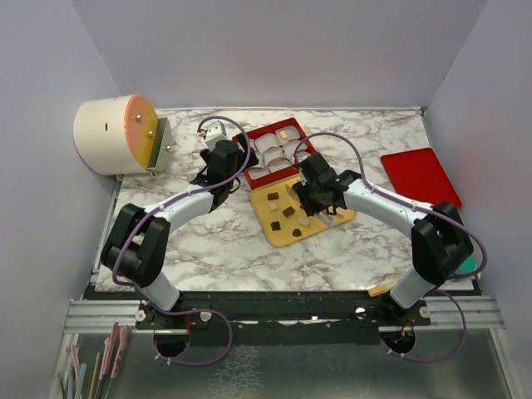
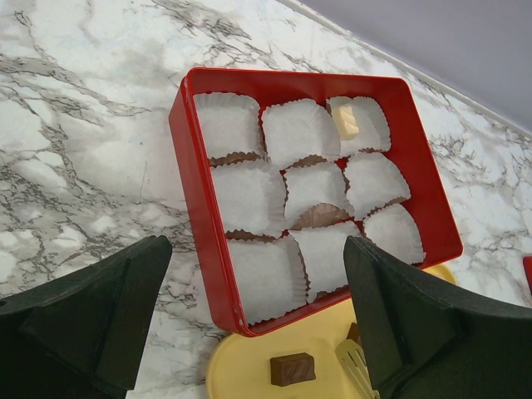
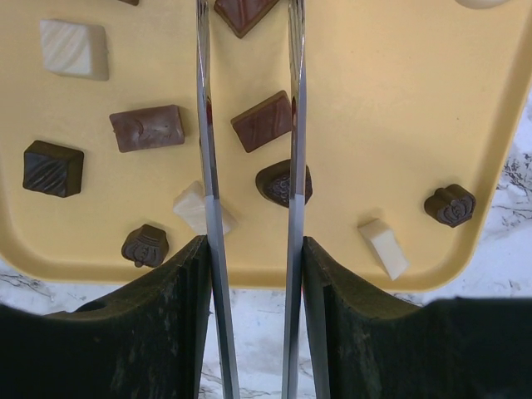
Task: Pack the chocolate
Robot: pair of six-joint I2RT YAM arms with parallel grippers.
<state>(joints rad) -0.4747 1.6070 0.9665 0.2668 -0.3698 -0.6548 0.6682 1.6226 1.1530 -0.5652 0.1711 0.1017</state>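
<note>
Chocolate (image 3: 262, 121) beneath tongs (image 3: 205, 125), right gripper (image 3: 253, 245) nose-down

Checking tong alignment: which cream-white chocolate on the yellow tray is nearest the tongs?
The cream-white piece partly under one blade of the tongs, beside a dark round piece. The other white pieces lie clear of both blades.

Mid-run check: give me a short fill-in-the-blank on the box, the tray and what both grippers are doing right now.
1. The white paper cups sit inside a ____ box.
2. The right gripper holds metal tongs over the ____ tray of loose chocolate.
3. The left gripper hovers by the box with its jaws ____, gripping nothing.

Missing words: red; yellow; open.
</note>
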